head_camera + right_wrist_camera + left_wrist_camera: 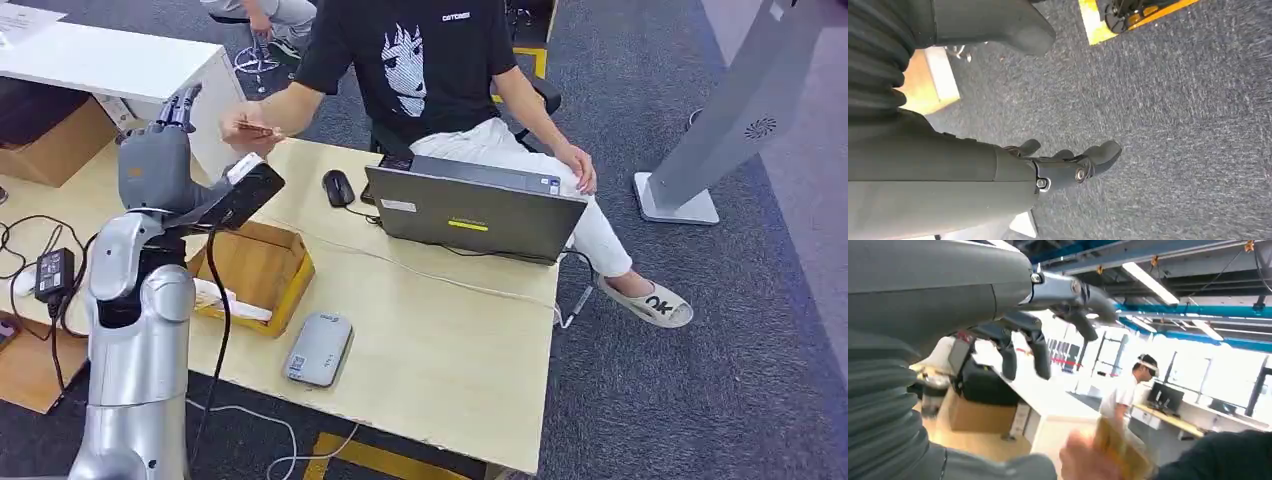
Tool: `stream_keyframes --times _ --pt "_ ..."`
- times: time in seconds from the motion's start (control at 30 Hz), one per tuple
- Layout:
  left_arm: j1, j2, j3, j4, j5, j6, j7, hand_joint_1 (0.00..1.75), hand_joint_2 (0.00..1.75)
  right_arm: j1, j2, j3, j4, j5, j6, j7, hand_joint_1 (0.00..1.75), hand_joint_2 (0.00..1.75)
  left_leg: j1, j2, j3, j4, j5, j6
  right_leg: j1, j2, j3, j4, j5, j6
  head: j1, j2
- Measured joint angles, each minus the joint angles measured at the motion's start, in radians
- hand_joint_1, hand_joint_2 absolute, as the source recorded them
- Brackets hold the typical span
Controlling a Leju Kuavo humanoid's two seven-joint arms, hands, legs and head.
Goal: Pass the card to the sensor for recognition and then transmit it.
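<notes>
My left hand [155, 158] is raised over the table's left end, its fingers [180, 108] pointing up and spread, with nothing in them. Just beyond the fingertips a person's hand [243, 127] holds a brownish card [262, 131]. In the left wrist view that card [1120, 450] is blurred, in the person's hand [1083, 460], below my spread left hand [1048, 315]. A black camera [243, 195] with a cable is mounted on my left wrist. My right hand [1068, 167] hangs over grey carpet, fingers loosely bent, holding nothing.
A cardboard box [258, 268] sits on the wooden table [440, 340], with a grey flat device [318, 348] in front of it. A mouse [338, 187] and a laptop [470, 212] lie in front of the seated person [430, 70]. A grey stand [720, 130] rises at the right.
</notes>
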Motion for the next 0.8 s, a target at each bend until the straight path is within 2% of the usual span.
stream_keyframes --times 0.07,0.13,0.2,0.3,0.37,0.43,0.53,0.8 --pt "0.028 -0.009 0.016 -0.018 0.029 0.001 -0.018 0.00 1.75 0.000 0.000 0.000 0.003 0.003 0.006 0.001 0.00 1.75 0.000 0.000 0.000 0.000 0.000 0.000 0.000 0.000 0.000 0.000 0.000 0.000 0.000 0.000" --pt "0.073 -0.009 0.026 -0.036 0.032 0.029 -0.055 0.00 1.75 -0.003 0.000 0.000 0.009 0.018 0.029 -0.011 0.00 1.75 0.000 0.000 0.000 0.000 0.000 0.000 0.000 0.000 0.000 0.000 0.000 0.000 0.000 0.000" --pt "0.126 -0.020 0.050 -0.055 0.093 0.039 -0.090 0.00 1.75 -0.015 0.000 -0.008 0.033 0.060 0.056 -0.038 0.00 1.75 0.000 0.000 0.000 0.000 0.000 0.000 0.000 0.001 -0.001 0.000 0.000 0.000 0.000 0.000" --pt "0.212 -0.051 0.080 -0.109 0.117 0.066 -0.125 0.00 1.75 -0.037 0.000 -0.037 0.056 0.120 0.085 -0.136 0.00 1.75 0.000 0.000 -0.001 0.000 0.000 0.000 0.000 0.001 -0.001 0.000 -0.001 0.000 0.000 0.000" --pt "0.271 -0.059 0.080 -0.163 0.062 0.048 -0.109 0.00 1.75 -0.051 0.000 -0.062 0.063 0.133 0.083 -0.199 0.00 1.75 0.000 0.000 -0.001 0.000 0.000 0.000 0.000 0.000 -0.001 0.000 -0.001 0.000 0.001 0.000" --pt "0.332 -0.059 0.080 -0.218 0.038 0.006 -0.090 0.00 1.75 -0.057 0.000 -0.082 0.064 0.135 0.078 -0.205 0.00 1.75 0.000 0.001 -0.001 0.000 -0.001 0.000 0.000 0.000 -0.002 0.000 -0.001 0.000 0.000 0.000" --pt "0.394 -0.059 0.080 -0.279 0.033 -0.010 -0.084 0.00 1.75 -0.056 0.000 -0.101 0.061 0.136 0.075 -0.204 0.00 1.75 0.000 -0.001 -0.002 0.000 -0.001 0.000 0.000 -0.002 -0.003 -0.001 -0.001 0.000 0.000 0.000" --pt "0.431 -0.056 0.080 -0.332 0.007 -0.023 -0.076 0.00 1.75 -0.056 0.000 -0.108 0.057 0.120 0.065 -0.183 0.00 1.75 0.000 -0.001 -0.002 0.000 0.000 0.000 0.000 -0.001 -0.001 0.000 -0.001 0.000 0.000 0.000"
